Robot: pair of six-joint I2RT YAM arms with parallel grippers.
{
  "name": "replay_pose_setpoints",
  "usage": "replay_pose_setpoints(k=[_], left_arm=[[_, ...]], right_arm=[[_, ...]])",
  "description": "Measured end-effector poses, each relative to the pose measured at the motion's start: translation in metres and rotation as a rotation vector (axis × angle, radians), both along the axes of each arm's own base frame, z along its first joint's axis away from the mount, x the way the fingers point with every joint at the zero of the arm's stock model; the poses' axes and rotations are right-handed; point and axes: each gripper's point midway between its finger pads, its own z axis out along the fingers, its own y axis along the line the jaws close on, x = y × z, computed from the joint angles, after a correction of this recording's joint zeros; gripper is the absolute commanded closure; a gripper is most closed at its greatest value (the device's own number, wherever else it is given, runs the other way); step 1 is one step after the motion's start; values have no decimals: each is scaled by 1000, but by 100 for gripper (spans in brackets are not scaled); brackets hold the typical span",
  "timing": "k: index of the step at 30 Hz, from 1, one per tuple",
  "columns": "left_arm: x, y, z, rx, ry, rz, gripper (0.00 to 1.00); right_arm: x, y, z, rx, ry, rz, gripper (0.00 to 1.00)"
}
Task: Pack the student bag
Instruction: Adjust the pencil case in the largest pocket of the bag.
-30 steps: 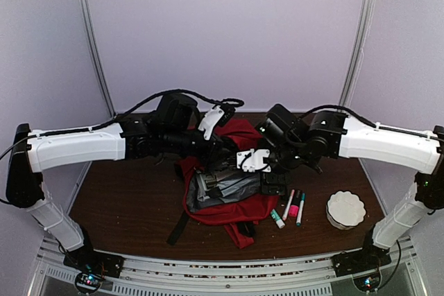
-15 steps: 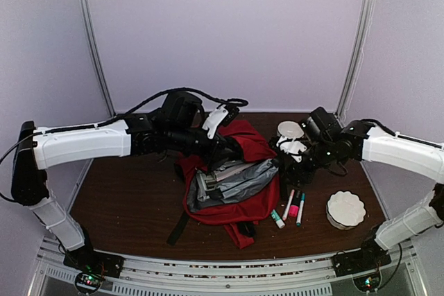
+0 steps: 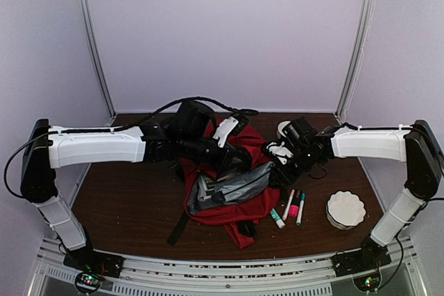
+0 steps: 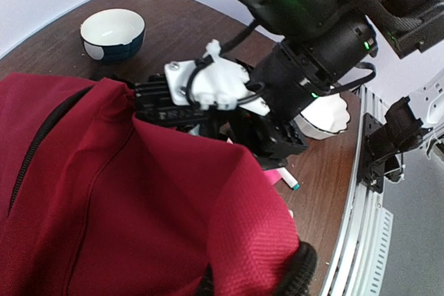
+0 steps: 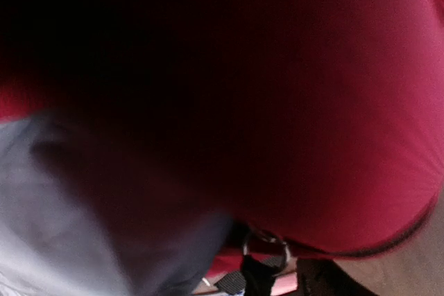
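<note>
The student bag [image 3: 232,202], a red backpack with grey lining [image 3: 232,184], lies open in the middle of the table. My left gripper [image 3: 239,162] is shut on a fold of its red fabric [image 4: 257,240] and holds the top flap up. My right gripper [image 3: 279,171] sits low against the bag's right edge, and the left wrist view shows it [image 4: 156,98] touching the fabric. The right wrist view is filled with red fabric [image 5: 312,102], grey lining [image 5: 62,206] and a metal strap ring [image 5: 263,244]. Its fingers cannot be made out.
Several markers [image 3: 291,207] lie on the table right of the bag. A white scalloped bowl [image 3: 345,209] stands further right. A blue-and-white bowl [image 4: 112,31] stands at the back behind the right arm. A black strap [image 3: 179,227] trails off the bag's front left.
My right gripper has pulled back from over the bag's opening to its right edge and dropped lower. My left gripper has moved a little right and down with the flap.
</note>
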Motion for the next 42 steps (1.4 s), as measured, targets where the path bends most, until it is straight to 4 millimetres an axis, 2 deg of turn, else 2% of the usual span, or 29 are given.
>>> replay_pose_setpoints(k=[3,6,7,9,10,11,14,15,17,18,19,25,31,37,42], left_arm=[[-7,-2,-6,31,-18,-4,86],[-15,2,-17,71,-35,-1,82],[-17,7,-22,91,-41,8,82],[-19,16,-28,124,-53,27,82],[-18,22,-31,146,-65,43,87],[-17,30,-34,169,-74,63,99],[-11,47,-28,207,-126,116,100],[-9,51,-24,209,-141,128,100],[-7,58,-14,200,-173,153,100],[-6,61,-9,196,-187,164,100],[-5,63,-3,189,-200,174,100],[9,68,10,168,-244,231,100],[26,64,26,98,-243,277,100],[43,51,42,12,-215,327,100],[53,47,44,-49,-162,357,100]], right_arm=[[5,8,-4,44,25,-28,78],[9,12,-3,88,57,-54,97],[9,13,-2,109,69,-62,100],[10,15,0,135,79,-54,100],[9,16,2,153,87,-49,100],[8,17,4,169,92,-43,100],[1,18,14,225,101,-11,100],[-1,19,17,236,99,-3,95],[-7,19,27,261,88,25,73],[-9,20,31,275,88,30,66],[-11,22,35,292,87,46,62],[-27,44,48,358,133,165,59],[-40,85,61,396,132,262,61],[-36,124,75,469,66,273,57],[-21,138,72,559,39,175,51]])
